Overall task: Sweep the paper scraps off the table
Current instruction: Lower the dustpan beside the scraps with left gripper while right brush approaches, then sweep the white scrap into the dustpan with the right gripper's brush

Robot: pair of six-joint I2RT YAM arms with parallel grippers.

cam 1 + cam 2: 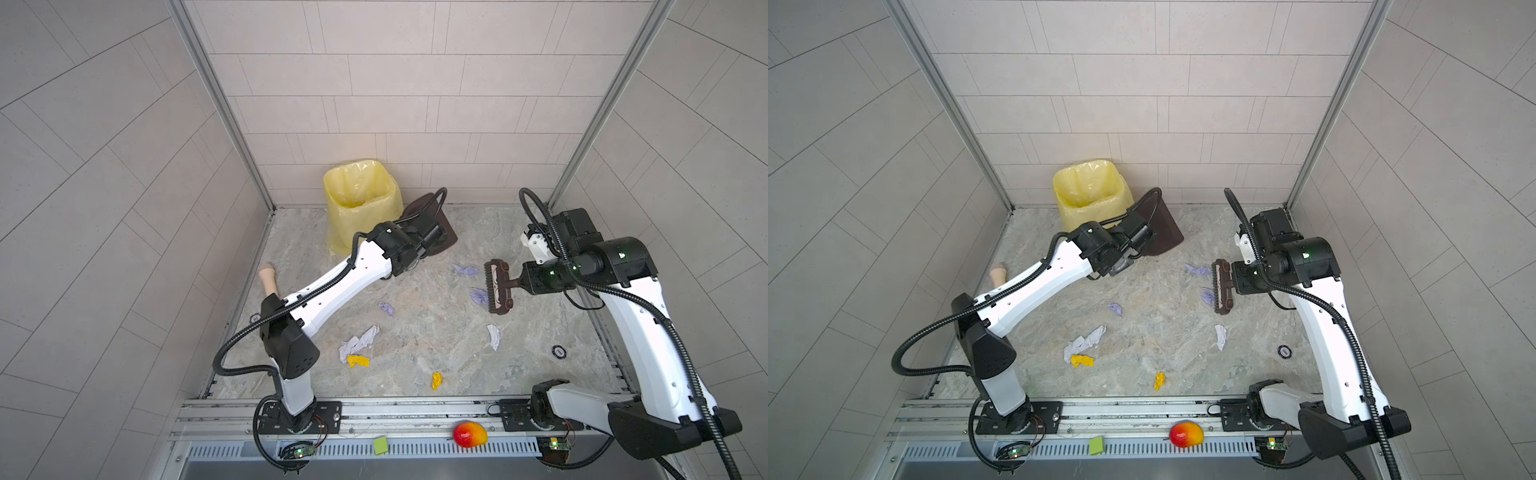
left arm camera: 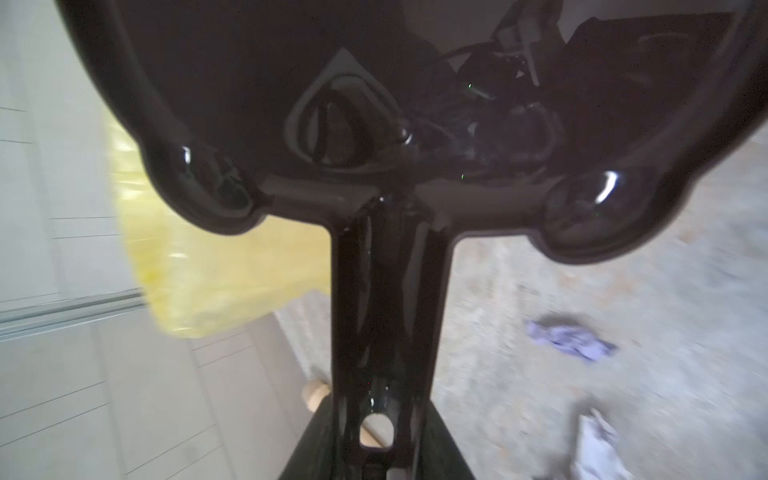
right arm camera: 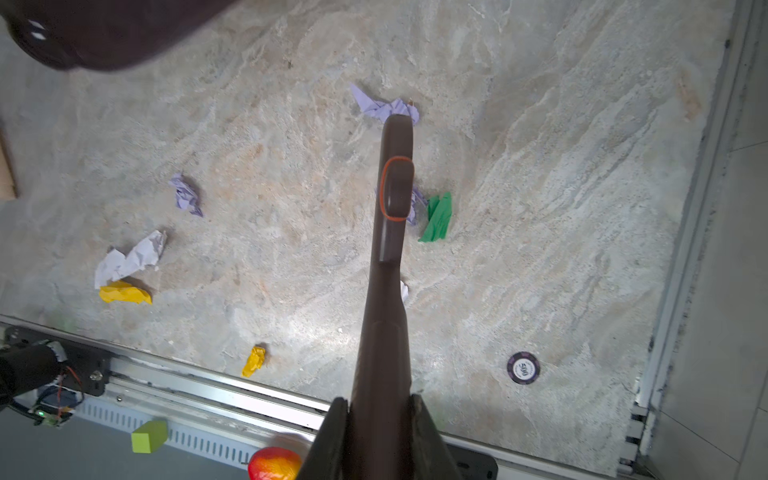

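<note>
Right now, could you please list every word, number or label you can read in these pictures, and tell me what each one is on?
"500": on the dark round chip lying on the table, read in the right wrist view.
Too small to read: the same chip's print in both top views, and a small round disc at the table's edge in a top view.
Nothing else bears writing.

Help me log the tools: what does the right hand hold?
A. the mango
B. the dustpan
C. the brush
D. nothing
C: the right hand is shut on the handle of the brush, whose head is beside lavender scraps; the dustpan is in the left hand.
</note>
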